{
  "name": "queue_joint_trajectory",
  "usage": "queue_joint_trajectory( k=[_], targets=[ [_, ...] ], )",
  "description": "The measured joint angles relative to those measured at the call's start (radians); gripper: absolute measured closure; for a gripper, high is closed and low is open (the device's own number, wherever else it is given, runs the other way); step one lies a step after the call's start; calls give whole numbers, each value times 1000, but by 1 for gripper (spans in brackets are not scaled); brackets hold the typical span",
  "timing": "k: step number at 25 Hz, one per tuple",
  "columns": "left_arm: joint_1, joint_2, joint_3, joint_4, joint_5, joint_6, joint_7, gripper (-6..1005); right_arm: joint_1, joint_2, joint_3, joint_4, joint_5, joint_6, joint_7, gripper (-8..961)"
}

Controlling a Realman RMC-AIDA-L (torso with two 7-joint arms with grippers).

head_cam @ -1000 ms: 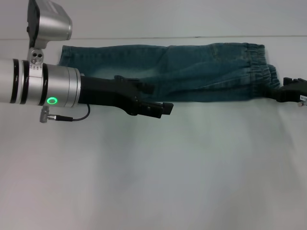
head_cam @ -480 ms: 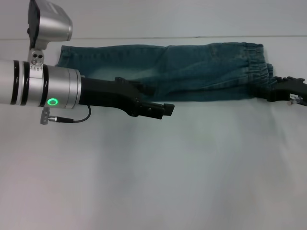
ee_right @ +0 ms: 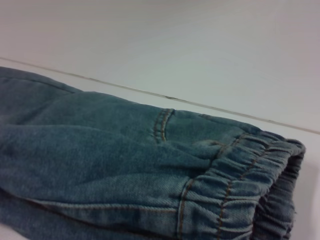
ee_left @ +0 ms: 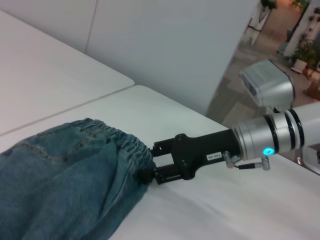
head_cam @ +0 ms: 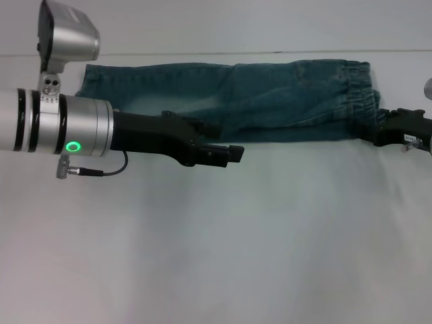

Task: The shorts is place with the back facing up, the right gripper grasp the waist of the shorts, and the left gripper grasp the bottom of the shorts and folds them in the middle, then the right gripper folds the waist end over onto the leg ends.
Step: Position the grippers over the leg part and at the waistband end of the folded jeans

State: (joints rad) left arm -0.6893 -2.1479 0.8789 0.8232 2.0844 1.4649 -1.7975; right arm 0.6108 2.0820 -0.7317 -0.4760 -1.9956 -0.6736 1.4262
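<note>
Since a second ago your right gripper (head_cam: 379, 133) has edged a little further in at the waist of the shorts (head_cam: 361, 94), while your left gripper (head_cam: 226, 142) has barely shifted. Starting at the left, the left arm's silver wrist with its green light reaches in over the white table (head_cam: 216, 256), and its black claw hangs over the near edge of the shorts (head_cam: 236, 101), roughly at mid-length; the fingers stand a little apart with nothing between them. The shorts lie folded lengthwise in a long strip across the far part of the table, leg ends (head_cam: 84, 84) at the left, gathered waistband at the right. You have wide bare tabletop on the near side of the cloth, and only a narrow margin beyond it before the table's far edge. At the right, the left wrist view shows the right gripper (ee_left: 150, 165) with its tips at the ruffled band (ee_left: 127, 145); you cannot tell whether it has pinched the denim. A small white label sits on that claw, its print too small to read.
</note>
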Motion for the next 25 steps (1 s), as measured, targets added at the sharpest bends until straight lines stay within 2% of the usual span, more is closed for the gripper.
queue_joint_trajectory(
  k=[11, 16, 21, 25],
  targets=[
    [23, -11, -5, 13, -20, -4, 1, 266, -59, 6, 4, -88, 57, -112, -55, 340],
    [27, -13, -6, 13, -23, -3, 0, 269, -63, 6, 5, -87, 58, -110, -69, 576],
    [30, -14, -6, 13, -43, 4, -1, 273, -54, 6, 0, -65, 56, -75, -70, 739],
    [32, -14, -4, 13, -49, 4, -2, 276, -44, 5, -2, -40, 54, -47, -83, 777]
  ],
)
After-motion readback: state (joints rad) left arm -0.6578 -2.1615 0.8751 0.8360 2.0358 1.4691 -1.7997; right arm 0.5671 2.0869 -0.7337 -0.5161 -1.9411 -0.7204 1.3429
